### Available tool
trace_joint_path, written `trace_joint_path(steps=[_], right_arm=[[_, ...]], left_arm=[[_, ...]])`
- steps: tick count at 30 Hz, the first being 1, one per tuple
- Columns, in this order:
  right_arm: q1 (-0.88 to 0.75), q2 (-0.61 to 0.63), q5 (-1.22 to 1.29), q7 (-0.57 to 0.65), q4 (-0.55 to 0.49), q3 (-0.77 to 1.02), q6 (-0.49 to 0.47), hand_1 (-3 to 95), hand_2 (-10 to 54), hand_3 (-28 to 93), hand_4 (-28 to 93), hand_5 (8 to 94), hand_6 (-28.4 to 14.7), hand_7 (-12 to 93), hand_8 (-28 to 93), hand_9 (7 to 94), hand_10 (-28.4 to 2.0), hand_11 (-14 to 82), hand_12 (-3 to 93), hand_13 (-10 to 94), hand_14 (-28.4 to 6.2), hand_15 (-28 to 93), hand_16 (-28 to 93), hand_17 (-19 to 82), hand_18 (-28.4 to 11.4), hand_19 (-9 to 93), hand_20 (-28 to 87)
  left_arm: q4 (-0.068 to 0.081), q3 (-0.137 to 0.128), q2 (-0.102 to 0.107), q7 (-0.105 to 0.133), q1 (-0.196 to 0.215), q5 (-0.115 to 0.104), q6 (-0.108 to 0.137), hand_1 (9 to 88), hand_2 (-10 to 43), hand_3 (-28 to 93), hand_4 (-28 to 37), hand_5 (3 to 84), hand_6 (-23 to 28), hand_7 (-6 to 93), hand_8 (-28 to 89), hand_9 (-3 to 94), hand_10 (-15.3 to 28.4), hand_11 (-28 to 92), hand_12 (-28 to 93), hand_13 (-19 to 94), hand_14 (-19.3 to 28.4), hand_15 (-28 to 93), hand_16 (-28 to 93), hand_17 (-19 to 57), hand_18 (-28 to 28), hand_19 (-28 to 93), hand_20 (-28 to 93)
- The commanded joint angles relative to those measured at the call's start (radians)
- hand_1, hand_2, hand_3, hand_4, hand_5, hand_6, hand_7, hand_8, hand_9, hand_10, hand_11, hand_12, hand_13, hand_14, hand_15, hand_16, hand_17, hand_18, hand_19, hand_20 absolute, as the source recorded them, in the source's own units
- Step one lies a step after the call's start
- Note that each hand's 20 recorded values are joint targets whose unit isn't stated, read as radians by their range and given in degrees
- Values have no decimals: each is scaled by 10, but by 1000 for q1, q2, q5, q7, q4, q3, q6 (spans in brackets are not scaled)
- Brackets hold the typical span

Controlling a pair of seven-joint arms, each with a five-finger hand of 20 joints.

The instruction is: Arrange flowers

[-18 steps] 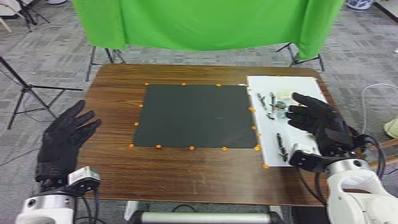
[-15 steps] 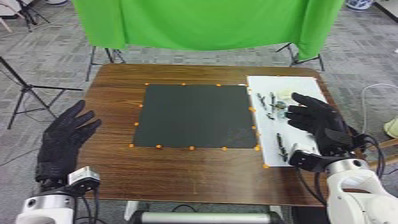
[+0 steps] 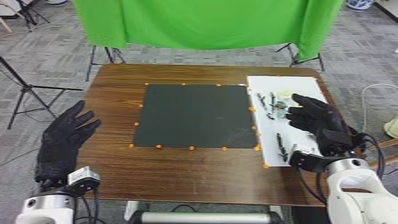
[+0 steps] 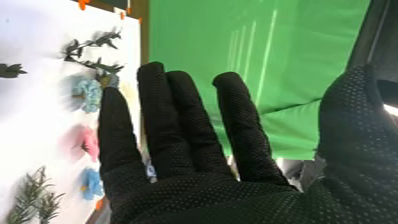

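In the head view my right hand (image 3: 313, 116) is open above the white sheet (image 3: 275, 131) at the table's right side, with nothing held. My left hand (image 3: 67, 131), also open, is off the table's left edge. Dark green sprigs (image 3: 281, 142) and small flowers lie on the white sheet, some hidden under the right hand. In the right wrist view the right hand (image 4: 204, 192) has its fingers straight; beyond it lie a light blue flower (image 4: 87, 94), a pink flower (image 4: 89, 144), a blue flower (image 4: 91, 183) and leafy sprigs (image 4: 40, 197).
A dark square mat (image 3: 195, 116) lies mid-table, with orange markers along its edges. Brown wood (image 3: 195, 175) surrounds the mat and sheet. Behind the table hangs a green cloth (image 3: 209, 25) on stands; a black tripod (image 3: 28, 86) stands at the left.
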Motion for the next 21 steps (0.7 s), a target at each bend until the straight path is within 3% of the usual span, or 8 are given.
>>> trace_joint_path(steps=[1,3,4,8,13,21], right_arm=[[85,37,-319,284,-22,-90,137,159,-11,896,-282,459,-57,266,-188,448,-186,353,127,408,-171,537,89,117,-233,595,145],[94,36,-285,292,-27,-91,164,182,-19,884,-282,491,-72,287,-199,436,-194,458,135,412,-166,671,70,144,-229,655,148],[102,38,-321,335,-30,-99,178,196,-26,879,-282,507,-79,307,-209,431,-203,523,139,420,-161,733,64,163,-221,696,148],[118,53,-474,468,-35,-124,176,223,-48,872,-282,546,-83,349,-223,468,-209,634,155,468,-160,839,72,197,-217,782,140],[116,59,-600,592,-46,-137,145,243,-61,872,-282,577,-75,377,-224,505,-201,668,170,513,-148,864,85,223,-224,827,144],[98,56,-754,734,-73,-137,-36,257,-61,868,-277,630,-69,388,-224,544,-196,668,183,557,-144,865,104,249,-228,858,132]], left_arm=[[-2,14,2,6,18,-7,18,214,51,825,-264,349,73,161,-111,329,176,233,95,250,246,444,-77,-103,233,540,10],[-1,16,4,9,18,-13,22,215,51,823,-265,349,73,161,-112,329,176,233,95,250,246,444,-77,-103,233,541,10],[-2,11,-2,-1,18,-6,15,215,51,824,-265,349,73,161,-112,329,176,233,95,250,246,444,-77,-103,233,541,10],[-6,3,-9,-15,19,0,12,216,52,823,-265,349,73,161,-112,329,176,234,95,249,246,445,-77,-103,232,541,9],[-10,2,-10,-18,18,5,9,217,53,823,-262,348,73,161,-112,328,175,234,95,248,246,444,-77,-103,233,542,9],[-19,-13,-21,-48,20,16,-10,221,53,819,-257,347,73,163,-113,327,175,233,94,248,247,446,-78,-103,232,543,8]])
